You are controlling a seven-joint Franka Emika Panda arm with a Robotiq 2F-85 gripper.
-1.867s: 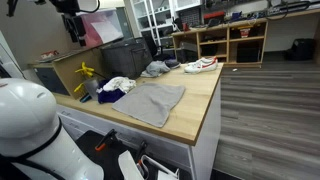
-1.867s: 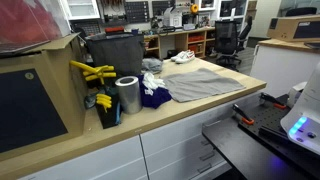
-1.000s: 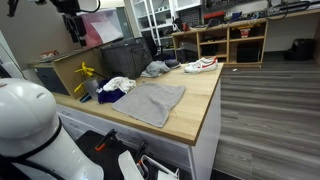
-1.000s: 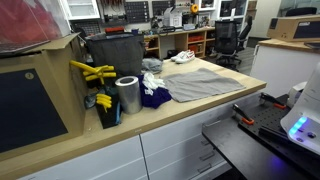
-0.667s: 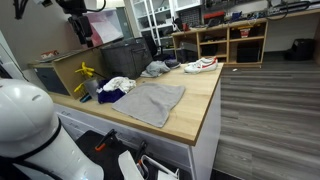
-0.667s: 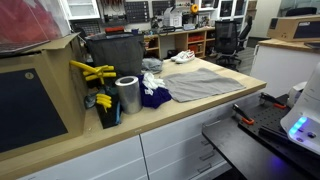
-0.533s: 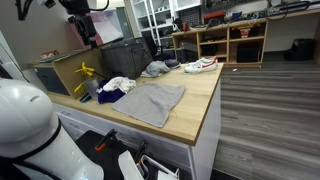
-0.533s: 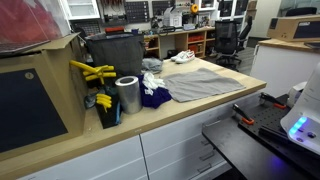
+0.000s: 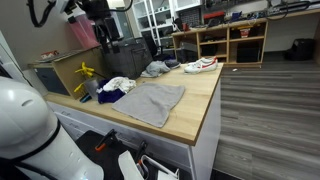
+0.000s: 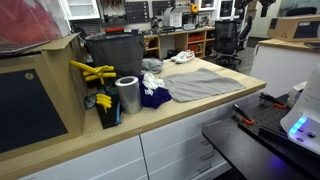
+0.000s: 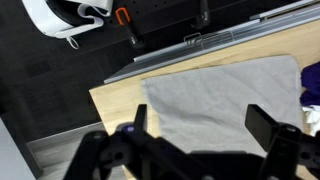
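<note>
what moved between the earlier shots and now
The arm swung to the right along the top of an exterior view, carrying the claw with it. The claw is open and took hold of nothing. The grey cloth, the pile of clothes, the shoe and the metal can stayed where they were.

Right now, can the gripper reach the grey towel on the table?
Probably yes: the gripper hangs open high above the grey towel, which lies flat with nothing on top or between them.
</note>
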